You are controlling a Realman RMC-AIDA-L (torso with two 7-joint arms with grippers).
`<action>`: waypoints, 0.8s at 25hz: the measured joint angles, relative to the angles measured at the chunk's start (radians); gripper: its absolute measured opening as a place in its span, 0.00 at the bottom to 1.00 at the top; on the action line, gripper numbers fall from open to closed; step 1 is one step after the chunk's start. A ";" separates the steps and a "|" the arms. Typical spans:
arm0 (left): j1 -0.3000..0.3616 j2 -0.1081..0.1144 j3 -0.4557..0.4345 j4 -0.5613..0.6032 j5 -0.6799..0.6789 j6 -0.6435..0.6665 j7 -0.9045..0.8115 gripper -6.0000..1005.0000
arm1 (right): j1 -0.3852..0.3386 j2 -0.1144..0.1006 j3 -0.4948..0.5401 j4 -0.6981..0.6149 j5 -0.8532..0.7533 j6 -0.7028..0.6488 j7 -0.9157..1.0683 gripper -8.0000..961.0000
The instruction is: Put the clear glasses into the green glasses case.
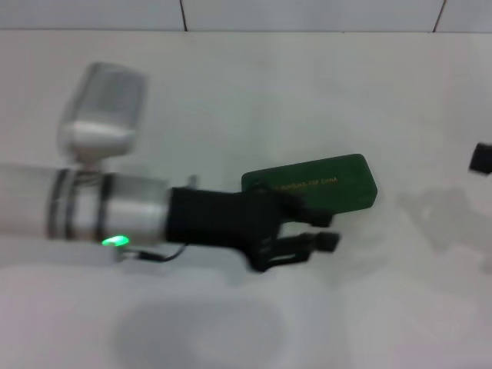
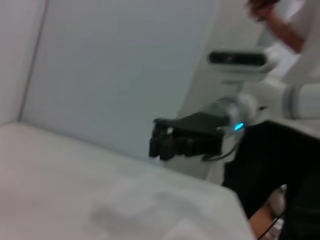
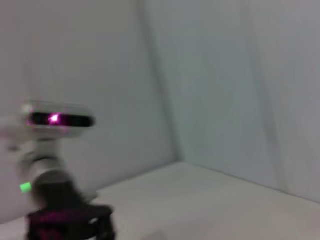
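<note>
Left hand [image 1: 327, 231] open beside closed green glasses case [image 1: 323, 183], right hand [image 1: 481, 158] indistinct

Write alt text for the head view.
The left end effector reaches across a white table to the near edge of a closed green case with gold lettering on its lid. The right end effector barely shows at the right edge; no glasses can be made out.
</note>
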 joint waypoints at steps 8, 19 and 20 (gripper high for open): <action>0.079 0.046 -0.213 0.003 0.171 0.244 -0.002 0.47 | 0.026 0.010 -0.144 0.005 0.013 -0.132 -0.047 0.20; 0.120 0.046 -0.305 0.017 0.201 0.285 0.041 0.81 | 0.065 0.014 -0.471 0.003 0.088 0.039 -0.039 0.54; 0.122 0.047 -0.311 0.017 0.203 0.285 0.041 0.83 | 0.067 0.014 -0.480 0.002 0.091 0.042 -0.039 0.58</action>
